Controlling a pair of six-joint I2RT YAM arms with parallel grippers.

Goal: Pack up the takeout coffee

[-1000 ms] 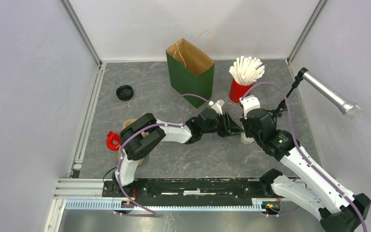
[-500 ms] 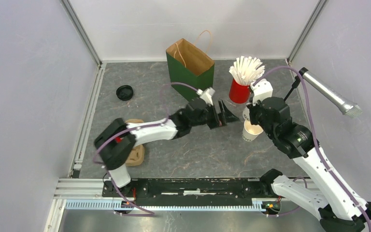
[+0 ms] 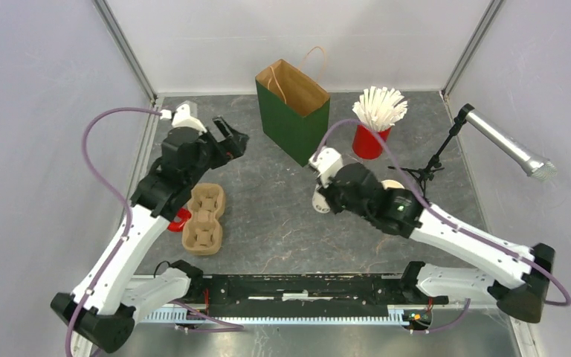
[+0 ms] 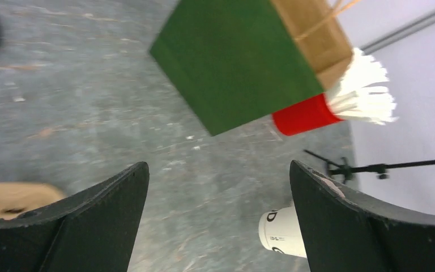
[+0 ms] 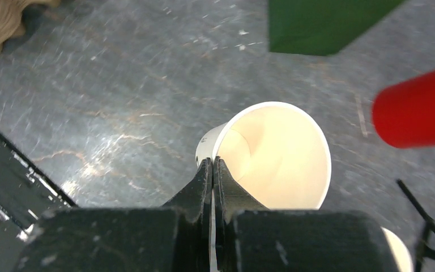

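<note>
**Right arm has a cup by the rim; the packing itself is yet to come**

The right end effector (image 5: 212, 164) is pinched together on the rim of one takeout coffee cup (image 5: 277, 153), one finger inside the wall and one outside. The cup hangs just ahead of the fingertips, open-topped with no lid on it. Its base is clear of the counter (image 3: 268, 223).

The left end effector (image 4: 218, 167) stands with its fingers wide apart and nothing between them. A second cup (image 3: 392, 184) sits on the far side of the right arm, mostly hidden by it.

My read is that this is the carrying step: one cup is gripped but not yet placed. The green bag (image 3: 297, 123) stands beyond the right end effector. The pulp carrier (image 3: 204, 218) lies well off to its left, nearer the other arm.

The next move probably calls for a level, unhurried carry. A pinch on a thin paper wall could let the cup swing or crease. After that it needs a straight drop into a round well or the bag's mouth (which one, I can't say).

- **Cup:** smooth white paper outside with small dark print, matte tan inside, tapered, with a rolled lip.
- **Carrier:** rough brown moulded pulp with rounded hollows.
- **Bag:** stiff paper, green outside and kraft brown inside, boxy and upright, with thin cord handles.
- **Counter:** grey and stone-like, with pale veins
</note>
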